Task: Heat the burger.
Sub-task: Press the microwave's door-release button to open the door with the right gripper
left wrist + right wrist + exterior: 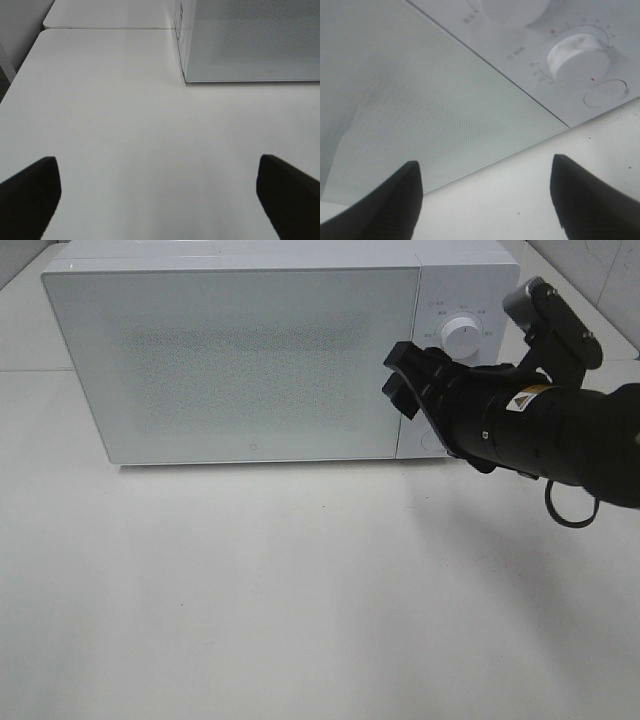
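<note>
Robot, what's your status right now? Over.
Left gripper: fingers open, empty. Right gripper: fingers open, empty, by the microwave door near the dial. Burger not in view; microwave door shut. Nothing in the way.

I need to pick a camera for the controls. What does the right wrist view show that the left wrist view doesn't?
Only the right wrist view: the microwave's control panel, with a white dial and a round button beside it, framed by the open right gripper. Only the left wrist view: the microwave's side wall, a seam in the table, and the open left gripper. Both: the closed microwave door and the white table. Neither shows the burger.
</note>
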`<state>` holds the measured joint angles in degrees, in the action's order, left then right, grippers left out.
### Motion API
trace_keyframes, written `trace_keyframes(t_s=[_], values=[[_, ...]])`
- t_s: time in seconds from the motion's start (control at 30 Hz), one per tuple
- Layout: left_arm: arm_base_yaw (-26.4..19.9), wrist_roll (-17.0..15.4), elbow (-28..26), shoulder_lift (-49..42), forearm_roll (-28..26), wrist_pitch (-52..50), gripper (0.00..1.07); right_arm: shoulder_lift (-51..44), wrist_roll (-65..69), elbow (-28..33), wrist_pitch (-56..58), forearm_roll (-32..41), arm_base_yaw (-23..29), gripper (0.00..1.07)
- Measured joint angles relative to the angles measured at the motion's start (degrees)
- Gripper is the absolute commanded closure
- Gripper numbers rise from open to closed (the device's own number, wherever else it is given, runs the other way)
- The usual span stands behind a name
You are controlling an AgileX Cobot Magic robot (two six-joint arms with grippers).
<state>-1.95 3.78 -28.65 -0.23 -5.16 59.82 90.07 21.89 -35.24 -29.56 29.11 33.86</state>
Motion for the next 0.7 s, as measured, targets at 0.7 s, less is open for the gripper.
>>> trace_keyframes(t_s=[0.7], values=[[0.00,0.00,0.00,0.00,0.00,0.00,0.06,-20.51,-23.26,0.00,24.58,-10.83,0.00,0.25]])
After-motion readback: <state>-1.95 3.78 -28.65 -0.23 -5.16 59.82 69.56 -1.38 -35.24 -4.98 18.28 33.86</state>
